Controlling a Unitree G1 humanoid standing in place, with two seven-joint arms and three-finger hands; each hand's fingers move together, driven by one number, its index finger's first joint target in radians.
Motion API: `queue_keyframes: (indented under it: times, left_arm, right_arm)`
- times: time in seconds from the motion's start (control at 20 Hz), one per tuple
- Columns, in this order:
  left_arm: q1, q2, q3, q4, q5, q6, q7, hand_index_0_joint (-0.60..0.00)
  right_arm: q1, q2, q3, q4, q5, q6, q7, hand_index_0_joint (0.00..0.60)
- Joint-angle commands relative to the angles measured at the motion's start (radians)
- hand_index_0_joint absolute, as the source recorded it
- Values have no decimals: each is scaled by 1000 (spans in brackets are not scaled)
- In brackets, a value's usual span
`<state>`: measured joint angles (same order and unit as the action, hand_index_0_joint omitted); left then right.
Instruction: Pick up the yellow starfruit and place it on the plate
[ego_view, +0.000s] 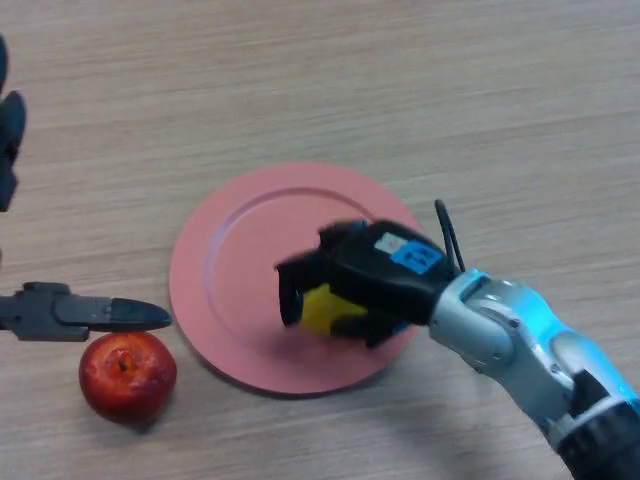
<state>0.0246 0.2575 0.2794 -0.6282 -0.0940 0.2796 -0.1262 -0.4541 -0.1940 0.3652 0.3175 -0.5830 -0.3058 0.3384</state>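
My right hand hovers over the right half of the pink plate, its fingers curled round the yellow starfruit. Only a small yellow part of the fruit shows beneath the black fingers. Whether the fruit touches the plate I cannot tell. My left hand lies at the left edge of the head view, just left of the plate, with its fingers stretched out flat above the apple.
A red apple sits on the wooden table at the plate's lower left, right under my left hand. A dark object shows at the far left edge.
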Motion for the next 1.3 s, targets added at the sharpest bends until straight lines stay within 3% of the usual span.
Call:
queue_keyframes:
  times: [0.05, 0.15, 0.2, 0.3, 0.6, 0.95, 1.05, 1.3]
  left_arm:
    - [-33, 29, 40, -45, 8, -99, 48, 0]
    - [-32, 29, 40, -49, 6, -97, 50, 0]
    - [-31, 28, 39, -52, 5, -95, 52, 0]
    - [-31, 26, 32, -56, 11, -86, 59, 0]
    - [-39, 20, 21, -92, -2, -63, 82, 0]
    - [-73, 19, -66, -85, 28, -4, 80, 0]
    - [-82, 13, -83, -82, 18, 8, 78, 0]
    - [-66, 7, -107, -102, 11, -17, 43, 0]
  right_arm:
    - [-17, 4, -42, -146, 115, 113, 6, 600]
    - [-15, 4, -41, -167, 121, 155, 12, 402]
    - [-11, 4, -41, -183, 137, 172, -1, 250]
    - [-14, 4, -43, -222, 207, 209, -70, 19]
    - [-33, 4, -88, -338, 342, 290, -150, 0]
    - [84, 4, -291, -701, 493, 582, -36, 0]
    - [124, -2, -346, -812, 592, 675, -68, 0]
    - [257, -45, -403, -990, 760, 733, -164, 0]
